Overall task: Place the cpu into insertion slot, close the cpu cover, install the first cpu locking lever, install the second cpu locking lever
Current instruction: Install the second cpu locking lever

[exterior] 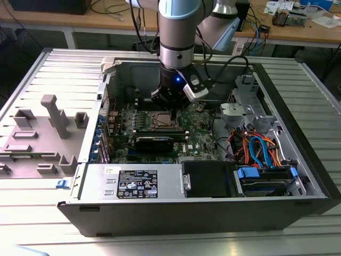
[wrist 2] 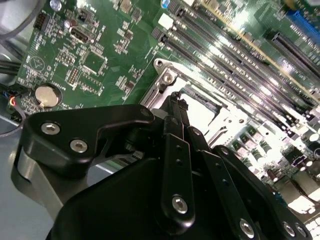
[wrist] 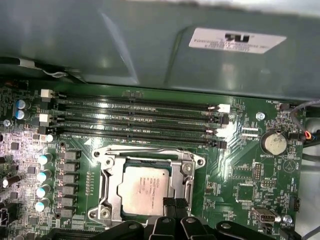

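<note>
In the first wrist view the cpu [wrist: 145,187], a flat silvery-grey square, lies in the insertion slot [exterior: 161,121] on the green board. The cpu cover [wrist: 108,192], a silvery plate with a square window, lies down flat around it. My gripper [wrist: 174,202] hangs just above the edge of the socket beside the cpu, its black fingertips pressed together with nothing visible between them. The second wrist view has the same gripper [wrist 2: 176,97] tip over the cover's rim [wrist 2: 166,79]. In the exterior view the arm stands upright over the socket inside the open computer case, gripper [exterior: 169,108] pointing down.
Long black memory slots [wrist: 140,117] run beside the socket, with the case wall behind them. A coin battery [wrist: 274,143] sits on the board. A silvery power-supply box [exterior: 208,178], coloured cables [exterior: 261,149] and drive cages crowd the case. A grey fixture [exterior: 50,128] stands on the exterior view's left.
</note>
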Tool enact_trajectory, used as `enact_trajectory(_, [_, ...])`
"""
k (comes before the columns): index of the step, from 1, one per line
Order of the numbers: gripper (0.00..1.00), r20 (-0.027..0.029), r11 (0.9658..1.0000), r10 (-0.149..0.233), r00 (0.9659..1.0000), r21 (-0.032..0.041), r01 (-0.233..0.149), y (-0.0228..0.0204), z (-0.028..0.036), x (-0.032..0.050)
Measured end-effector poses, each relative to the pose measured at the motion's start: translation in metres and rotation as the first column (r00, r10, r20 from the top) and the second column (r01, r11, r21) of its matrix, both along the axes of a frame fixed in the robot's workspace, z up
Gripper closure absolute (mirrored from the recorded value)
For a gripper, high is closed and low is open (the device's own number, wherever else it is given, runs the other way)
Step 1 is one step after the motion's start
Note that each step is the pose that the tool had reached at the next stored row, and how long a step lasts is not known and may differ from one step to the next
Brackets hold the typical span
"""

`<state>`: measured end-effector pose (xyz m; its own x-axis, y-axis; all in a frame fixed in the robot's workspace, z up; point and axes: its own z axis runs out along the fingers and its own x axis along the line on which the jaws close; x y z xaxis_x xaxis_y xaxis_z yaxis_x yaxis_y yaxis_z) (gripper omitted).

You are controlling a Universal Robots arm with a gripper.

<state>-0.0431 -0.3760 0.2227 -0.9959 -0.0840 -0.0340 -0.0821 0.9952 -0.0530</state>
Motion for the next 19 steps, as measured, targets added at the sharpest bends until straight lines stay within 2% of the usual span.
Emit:
enact_trajectory(2, [0.89,0.0,1.0,0.0,1.0,0.0011,0.0,-0.0077,-0.0002,0.0])
enact_trajectory(3, [0.89,-0.0001,1.0,0.0,1.0,0.0042,0.0,-0.0104,-0.0002,0.0])
enact_trajectory(5, [0.89,0.0,0.9997,0.0,1.0,0.0239,0.0,-0.0147,-0.0002,0.0])
enact_trajectory(6, [0.89,-0.0001,0.9993,0.0,1.0,0.0384,0.0,-0.016,-0.0002,0.0])
enact_trajectory(7, [0.89,0.0,0.9978,0.0,1.0,0.0659,0.0,-0.0179,-0.0002,0.0])
enact_trajectory(9, [0.89,0.0,0.9937,0.0,1.0,0.1125,0.0,-0.022,-0.0002,0.0])
enact_trajectory(10, [0.89,0.0,0.9919,0.0,1.0,0.1267,0.0,-0.0248,-0.0002,0.0])
enact_trajectory(11, [0.89,-0.0001,0.9915,0.0,1.0,0.1305,0.0,-0.0256,0.0018,-0.0001])
enact_trajectory(13, [0.89,0.0,0.9913,0.0,1.0,0.1317,0.0,-0.0256,0.0108,0.0])
enact_trajectory(15, [0.89,0.0,0.9912,0.0,1.0,0.1324,0.0,-0.0257,0.0147,0.0])
enact_trajectory(16, [0.89,0.0,0.9908,0.0,1.0,0.135,0.0,-0.0261,0.0156,0.0001])
enact_trajectory(17, [0.89,0.0001,0.989,0.0,1.0,0.1478,0.0,-0.0276,0.016,0.0])
enact_trajectory(19, [0.89,0.0,0.9861,0.0,1.0,0.1661,0.0,-0.0301,0.016,0.0])
